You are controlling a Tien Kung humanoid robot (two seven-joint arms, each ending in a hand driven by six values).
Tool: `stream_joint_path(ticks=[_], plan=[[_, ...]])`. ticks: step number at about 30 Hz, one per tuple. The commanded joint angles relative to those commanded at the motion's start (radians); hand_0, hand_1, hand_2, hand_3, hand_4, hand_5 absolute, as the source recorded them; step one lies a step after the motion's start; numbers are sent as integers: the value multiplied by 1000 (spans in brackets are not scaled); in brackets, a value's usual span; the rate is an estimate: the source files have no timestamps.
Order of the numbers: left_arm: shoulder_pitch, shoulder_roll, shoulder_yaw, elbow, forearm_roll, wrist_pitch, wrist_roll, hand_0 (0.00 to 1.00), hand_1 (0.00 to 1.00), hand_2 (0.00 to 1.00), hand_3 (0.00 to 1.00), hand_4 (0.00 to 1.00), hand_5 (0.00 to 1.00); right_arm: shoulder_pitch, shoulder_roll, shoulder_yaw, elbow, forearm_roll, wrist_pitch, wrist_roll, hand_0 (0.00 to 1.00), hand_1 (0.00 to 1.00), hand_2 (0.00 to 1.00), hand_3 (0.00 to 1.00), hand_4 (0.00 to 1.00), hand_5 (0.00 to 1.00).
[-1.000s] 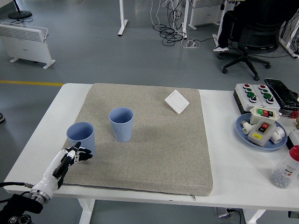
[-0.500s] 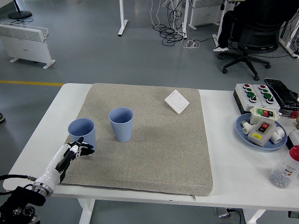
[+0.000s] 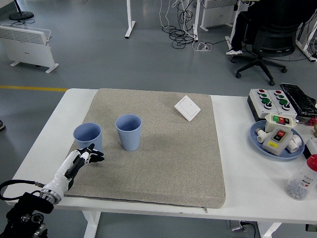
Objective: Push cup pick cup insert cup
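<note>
Two light blue cups stand upright on the grey mat. The left cup is near the mat's left edge, and the second cup stands a short way to its right, apart from it. My left hand reaches in from the lower left and sits right at the near side of the left cup's base, its fingers loosely extended and holding nothing. The right arm does not show.
A white switch plate lies at the mat's far right. On the table's right are a button box, a blue plate with switch parts, and a clear jar with a red lid. An office chair stands beyond the table.
My left hand has moved forward and a little right, and the left cup has slid away from the near edge toward the second cup.
</note>
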Motion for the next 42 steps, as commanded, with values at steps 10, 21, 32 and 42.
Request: stream_joint_path(ticks=[10, 21, 32, 42], plan=[[-43, 8, 22, 55, 34, 3, -3, 733, 611, 535, 502, 634, 998, -8, 0, -22, 0, 8, 9, 0, 698, 607, 634, 546, 103, 419], [-71, 18, 27, 68, 35, 8, -11, 731, 607, 533, 501, 633, 998, -8, 0, -26, 0, 10, 10, 0, 698, 607, 633, 546, 103, 421], [-126, 23, 26, 129, 55, 13, -18, 730, 605, 531, 498, 633, 998, -2, 0, -30, 0, 13, 12, 0, 697, 607, 632, 546, 103, 422], [-168, 10, 26, 186, 59, 12, -29, 730, 605, 530, 497, 632, 998, -1, 0, -39, 0, 18, 12, 0, 697, 606, 632, 547, 103, 422]])
